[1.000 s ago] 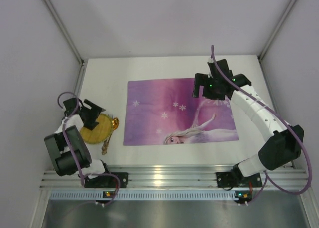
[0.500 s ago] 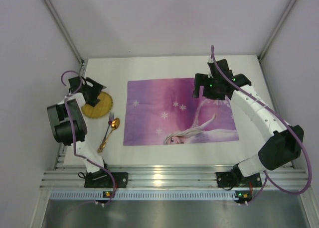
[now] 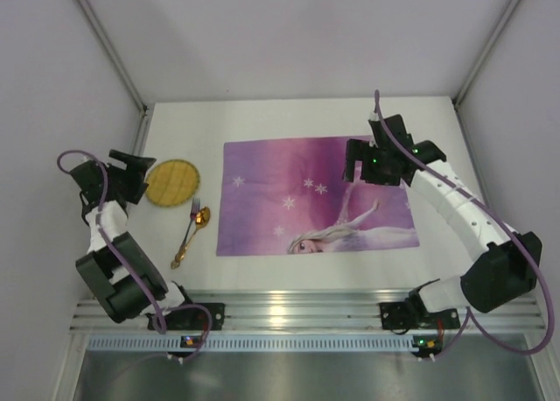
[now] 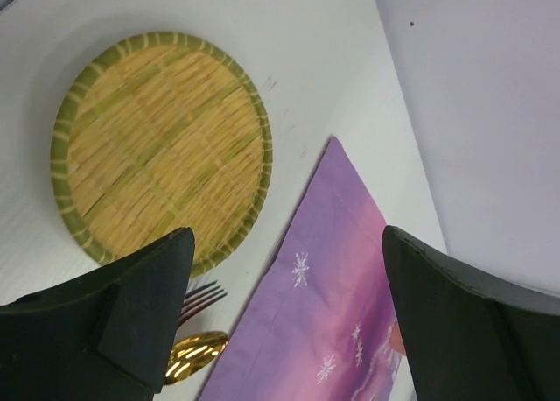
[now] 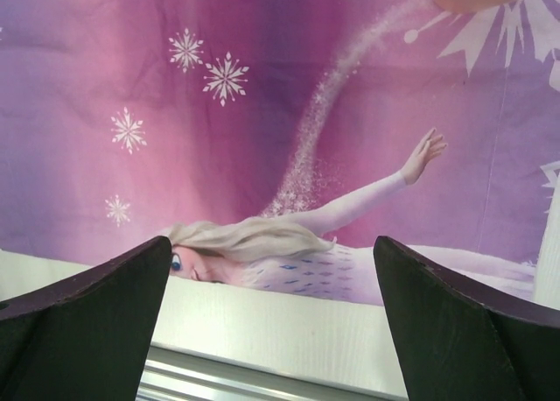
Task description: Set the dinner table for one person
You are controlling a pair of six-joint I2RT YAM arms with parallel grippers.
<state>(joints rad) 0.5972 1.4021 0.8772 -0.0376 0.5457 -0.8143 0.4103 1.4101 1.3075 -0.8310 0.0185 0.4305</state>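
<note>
The dinner table [image 3: 262,121] is a white top with a purple princess placemat [image 3: 315,195] in its middle. A round woven coaster [image 3: 172,182] lies left of the placemat. A fork [image 3: 193,210] and a gold spoon [image 3: 201,217] lie just in front of the coaster. My left gripper [image 3: 140,179] hangs open beside the coaster's left edge and holds nothing. In the left wrist view the coaster [image 4: 162,147], fork tines [image 4: 203,296] and spoon bowl [image 4: 197,353] show past the open left gripper [image 4: 289,270]. My right gripper [image 3: 359,166] hovers open over the placemat's far right part, empty [image 5: 271,243].
A silver rail [image 3: 306,313] runs along the near edge, and the right wrist view shows it [image 5: 219,379] below a strip of white table [image 5: 289,331]. Pale grey walls [image 3: 52,112] close in the left, right and back. The left arm stands close to the left wall.
The coaster has gone from near the front edge toward the back, uncovering the fork's handle. My left gripper has drawn back left of it. The right gripper shifted slightly toward the front edge.
</note>
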